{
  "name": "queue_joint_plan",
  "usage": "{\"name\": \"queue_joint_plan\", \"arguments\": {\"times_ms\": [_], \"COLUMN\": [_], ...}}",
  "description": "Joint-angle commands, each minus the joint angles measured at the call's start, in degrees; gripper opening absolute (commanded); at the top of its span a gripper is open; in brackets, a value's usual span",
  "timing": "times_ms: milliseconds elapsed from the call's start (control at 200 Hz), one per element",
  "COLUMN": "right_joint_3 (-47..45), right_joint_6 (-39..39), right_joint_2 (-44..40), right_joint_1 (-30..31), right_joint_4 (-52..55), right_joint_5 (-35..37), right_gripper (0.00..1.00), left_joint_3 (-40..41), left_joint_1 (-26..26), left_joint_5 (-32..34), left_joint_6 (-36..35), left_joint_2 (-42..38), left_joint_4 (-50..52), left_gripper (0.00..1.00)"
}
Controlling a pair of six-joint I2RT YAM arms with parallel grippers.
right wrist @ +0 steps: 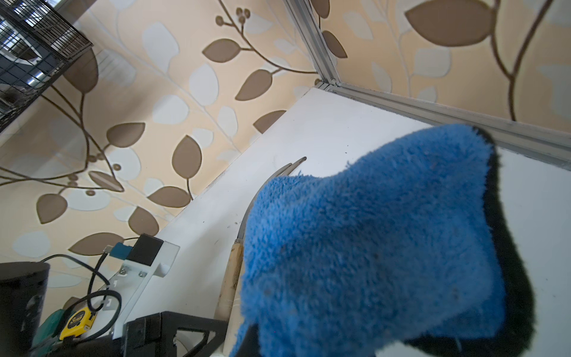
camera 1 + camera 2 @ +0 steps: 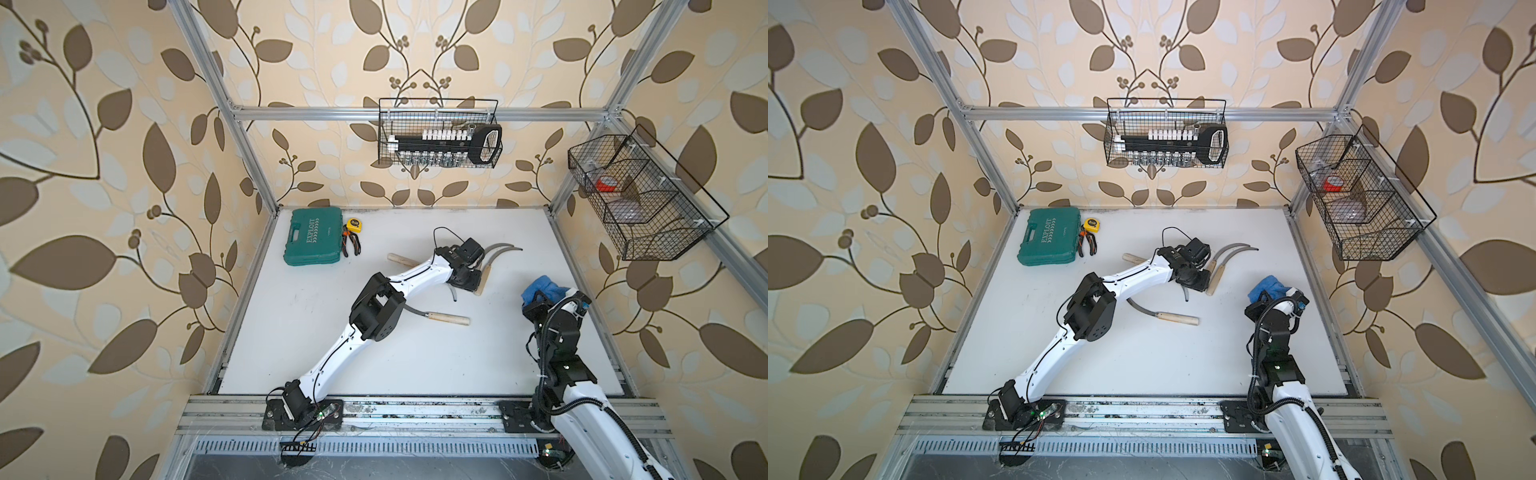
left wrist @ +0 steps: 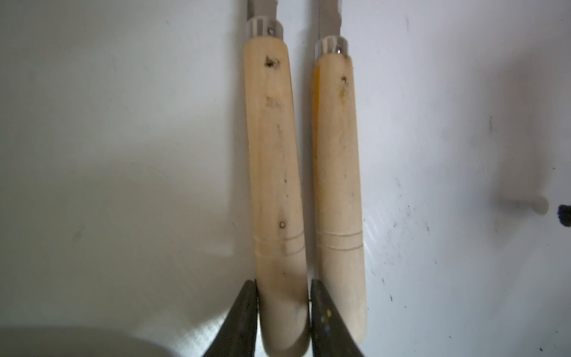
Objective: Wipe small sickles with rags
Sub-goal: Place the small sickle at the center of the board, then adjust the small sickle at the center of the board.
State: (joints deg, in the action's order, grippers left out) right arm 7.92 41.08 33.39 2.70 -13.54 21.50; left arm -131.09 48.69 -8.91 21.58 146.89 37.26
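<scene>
left claw [image 3: 283, 286] opening around the pale wooden handle of one small grey-bladed sickle [image 3: 272, 154], flat on the white desk [image 3: 123, 154], tight beside a twin sickle [image 3: 335, 154]. right claw [image 2: 539, 300] clamped on the fluffy blue dark-edged rag [image 2: 542, 286], apart from both. likely to drag the twin along on lifting, with blades nested. green plastic tool case [image 2: 313, 237] and orange-handled pliers [image 2: 351, 245] far off, blocking nothing.

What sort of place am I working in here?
Probably a mock tool-bench cell for robot work: wallpapered panels on an aluminium frame, a wire basket holding a socket set, and a green tool case and small sickles on the white tabletop.
</scene>
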Motion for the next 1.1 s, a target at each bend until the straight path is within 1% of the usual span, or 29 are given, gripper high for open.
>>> {"name": "queue_joint_plan", "arguments": {"times_ms": [0,125,240,325,380,420,450,500,590,740,760,765,775,810,835,865,935,1015,1095], "right_joint_3": [-0.94,-1.01,-0.99,-1.00,-0.99,-1.06,-1.07,-1.17,-0.67,4.68,5.03,5.15,5.34,5.78,5.99,6.09,5.32,4.99,6.09], "right_joint_6": [-0.21,-0.14,-0.15,-0.21,-0.21,-0.25,-0.34,-0.63,-2.23,-2.46,-2.49,-2.50,-2.45,-2.25,-2.11,-1.72,-0.42,0.97,2.86], "right_joint_2": [-0.90,-1.01,-1.02,-1.05,-1.09,-1.05,-0.97,-0.68,0.17,2.03,2.12,2.12,2.12,2.21,2.18,1.97,0.89,1.03,3.98], "right_joint_1": [-0.24,-0.32,-0.35,-0.34,-0.33,-0.33,-0.33,-0.38,-0.33,-0.18,-0.09,-0.08,0.02,0.63,1.34,2.52,7.83,16.44,27.91], "right_joint_4": [-1.49,-1.40,-1.41,-1.40,-1.40,-1.57,-1.81,-2.42,-3.50,6.13,6.99,7.10,7.65,9.38,10.60,12.00,14.10,15.64,16.69], "right_joint_5": [-0.36,-0.38,-0.46,-0.66,-0.67,-0.88,-1.17,-2.01,-6.14,-15.38,-16.58,-16.97,-17.55,-18.92,-19.28,-18.55,-13.43,-6.03,2.03], "right_gripper": [0.00,0.00,0.00,0.00,0.00,0.00,0.00,0.00,0.00,0.00,0.00,0.00,0.00,0.00,0.00,0.00,0.00,0.00,0.00], "left_joint_3": [0.13,0.04,-0.39,0.46,3.19,7.33,10.82,19.60,33.04,54.36,56.93,57.58,58.90,62.83,65.26,67.71,72.04,76.55,81.46], "left_joint_1": [-0.17,-0.17,-0.17,-0.12,-0.08,-0.01,0.00,0.17,0.48,1.55,1.58,1.59,1.59,1.59,1.52,1.56,1.48,1.50,1.50], "left_joint_5": [-0.85,-1.31,-1.45,0.76,2.50,3.59,4.44,6.01,9.32,16.81,17.55,17.71,18.10,19.18,19.88,21.12,21.90,20.80,19.94], "left_joint_6": [0.26,0.21,-0.31,0.15,1.05,1.82,2.50,3.63,5.46,8.98,9.72,9.93,10.31,11.55,12.50,13.77,15.55,16.43,17.15], "left_joint_2": [-1.96,-2.37,-4.14,-7.74,-11.64,-15.46,-18.68,-24.49,-35.45,-54.13,-56.40,-57.00,-58.21,-61.91,-63.72,-67.65,-72.71,-77.69,-82.91], "left_joint_4": [-1.46,-1.75,-1.05,0.91,1.27,-0.09,-1.93,-5.46,-11.47,-20.51,-21.62,-21.88,-22.25,-23.07,-23.27,-22.89,-21.58,-21.47,-22.68], "left_gripper": [0.31,0.33,0.37,0.44,0.50,0.54,0.59,0.67,0.75,0.87,0.90,0.95,0.98,0.99,0.99,0.99,0.99,0.99,0.99]}}
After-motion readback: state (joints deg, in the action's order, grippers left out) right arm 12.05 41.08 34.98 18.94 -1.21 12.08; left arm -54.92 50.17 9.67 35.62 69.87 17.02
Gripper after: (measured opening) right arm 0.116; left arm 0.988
